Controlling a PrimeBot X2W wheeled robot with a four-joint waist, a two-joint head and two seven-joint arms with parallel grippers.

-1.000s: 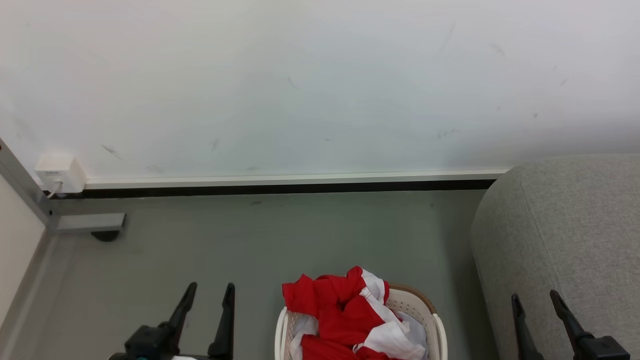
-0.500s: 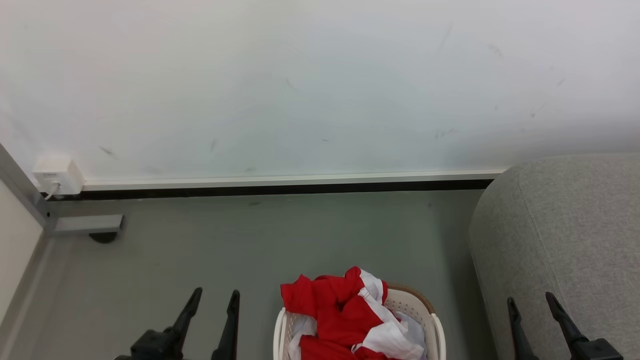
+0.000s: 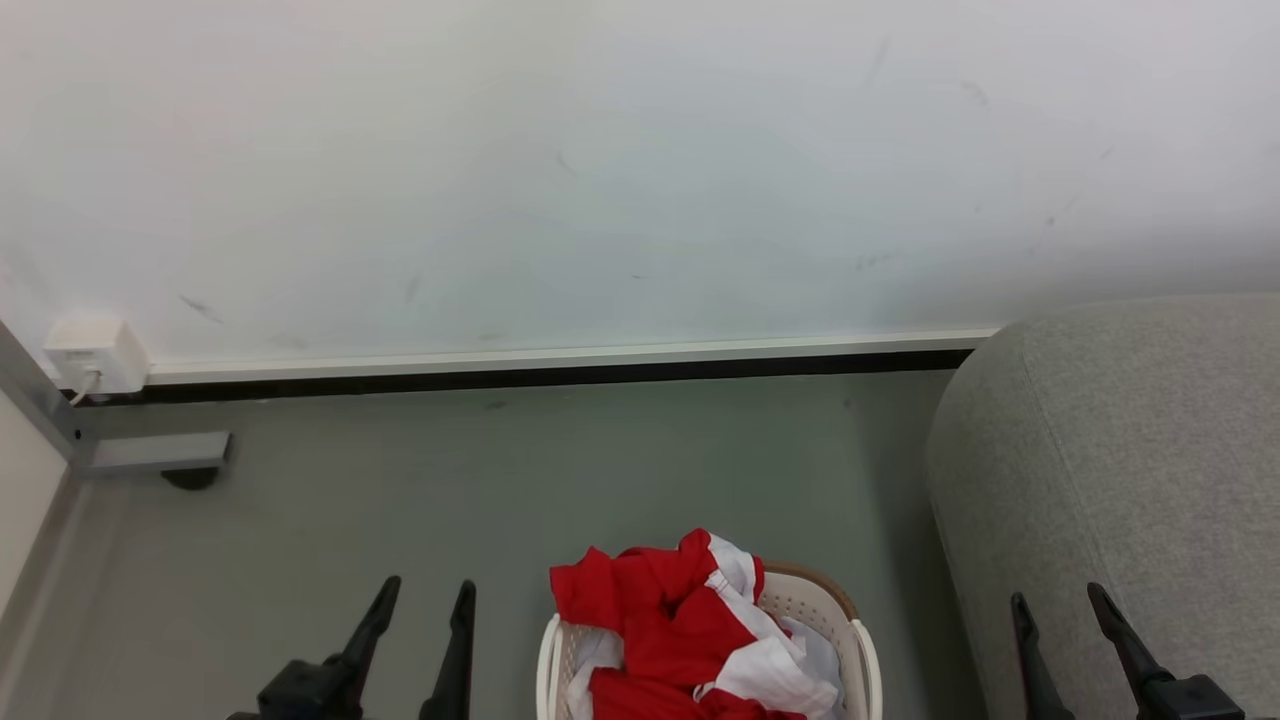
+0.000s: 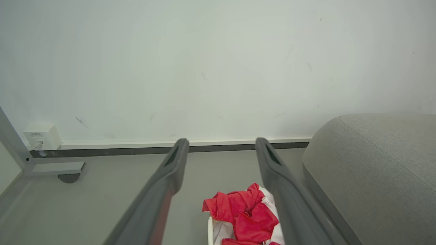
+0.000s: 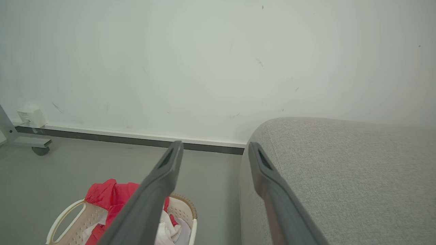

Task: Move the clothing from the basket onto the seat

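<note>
Clothing [image 3: 680, 630]: red and white garments with thin white trim, bundled inside the basket and heaped above its rim; one red fold hangs over the far left edge.
Basket [image 3: 868, 655]: cream perforated plastic with a brown band along the far rim, standing on the floor between the two grippers in the head view.
Basket contents: the bundle takes up most of the inside; some perforated inner wall shows bare at the far right corner.
Seat [image 3: 1120, 450]: light-grey sofa whose rounded arm rises to the right of the basket, near it but apart.
Left gripper [image 3: 429, 583]: held level well above the floor, left of the basket; fingers parted with a clear gap, gripping nothing.
Right gripper [image 3: 1056, 593]: in front of the sofa arm, right of the basket; fingers spread, nothing between them.
Floor [image 3: 500, 480]: plain grey, running back to the wall.
Wall [image 3: 600, 150]: pale and lightly scuffed, with a small white box [image 3: 95, 355] low on the left.
</note>
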